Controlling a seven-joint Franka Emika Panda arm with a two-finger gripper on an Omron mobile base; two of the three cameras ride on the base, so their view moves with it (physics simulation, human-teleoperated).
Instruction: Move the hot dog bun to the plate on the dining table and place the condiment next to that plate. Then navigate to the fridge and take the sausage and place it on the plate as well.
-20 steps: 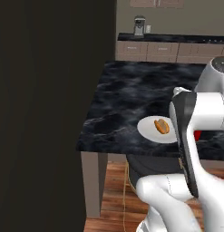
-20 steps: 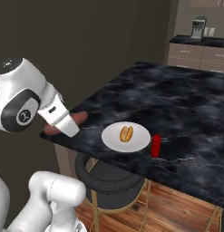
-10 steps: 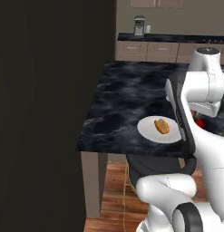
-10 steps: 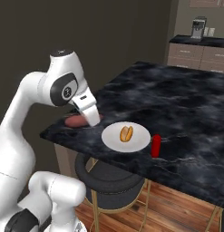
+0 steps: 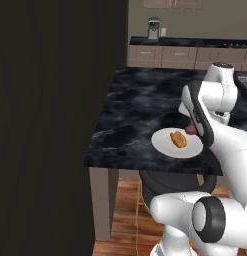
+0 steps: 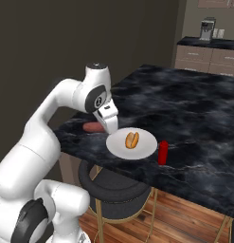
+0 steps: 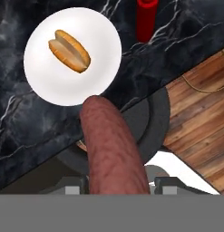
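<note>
Rendered home kitchen. Evidence: black marble-patterned worktop [image 5: 145,110]; beige drawer cabinets [image 5: 165,56] at 12 o'clock carrying a small coffee machine [image 5: 154,28]; round dark stool [image 6: 113,185] on brown wood-plank floor [image 6: 184,213].

A hot dog bun [image 6: 132,140] lies on a plate [image 6: 119,146] near the front edge of the dining table [image 6: 194,114]. The condiment bottle [image 6: 163,152] stands upright just to the plate's right, apart from it. A sausage [image 7: 112,149], held in the gripper [image 7: 117,186], hangs over the table's edge just left of the plate, seemingly above it. A stool [image 6: 113,185] sits below that edge. Counters with a coffee machine [image 5: 154,28] lie beyond the table.
</note>
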